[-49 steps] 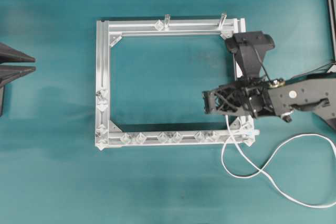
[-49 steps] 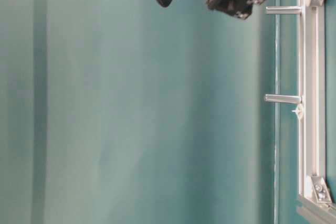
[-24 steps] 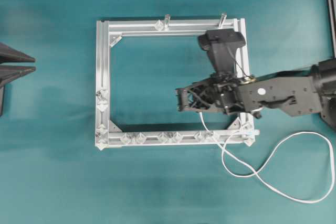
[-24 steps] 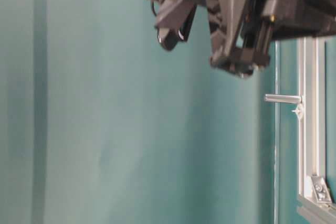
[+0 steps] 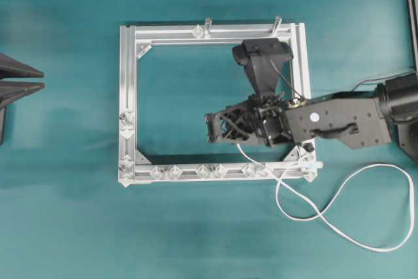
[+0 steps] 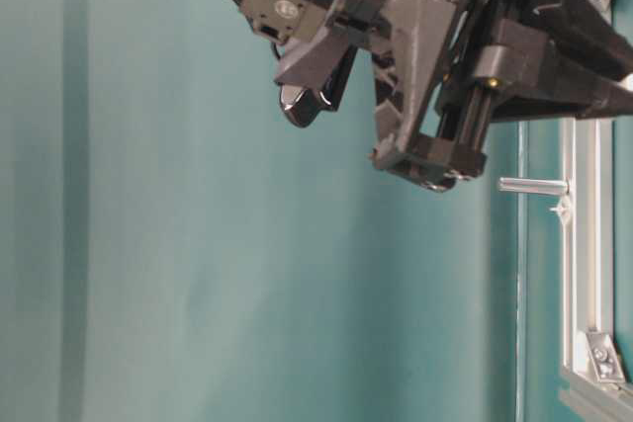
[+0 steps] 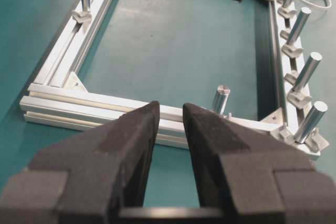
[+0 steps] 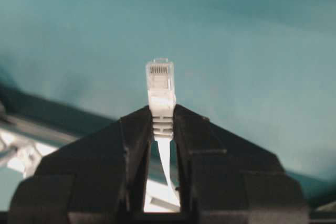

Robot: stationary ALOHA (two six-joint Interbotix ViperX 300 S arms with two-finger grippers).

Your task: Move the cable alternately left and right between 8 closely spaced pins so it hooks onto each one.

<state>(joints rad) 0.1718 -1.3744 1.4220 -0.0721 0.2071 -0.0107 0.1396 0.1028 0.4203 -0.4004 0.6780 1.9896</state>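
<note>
My right gripper (image 5: 210,129) hovers over the inside of the silver frame (image 5: 128,76), shut on the cable's clear plug (image 8: 160,85), which sticks out past its fingertips (image 8: 137,121). The white cable (image 5: 253,159) trails back from it, crosses the near rail among the rightmost pins (image 5: 261,170), then loops on the table at the right. More pins (image 5: 175,172) stand singly along that rail and on the left rail (image 5: 126,125). My left gripper (image 5: 42,79) waits at the left, outside the frame, its fingers (image 7: 131,140) partly open with nothing between them.
Two metal posts (image 5: 208,25) (image 5: 277,24) stand on the far rail; one post (image 6: 532,185) shows in the table-level view below the right arm. In the left wrist view, upright pins (image 7: 302,22) line the right-hand rail. Teal table surrounds the frame.
The right gripper has moved left from the frame's right rail to over its interior, carrying the plug and dragging the cable across the near rail. The left gripper has not moved.
</note>
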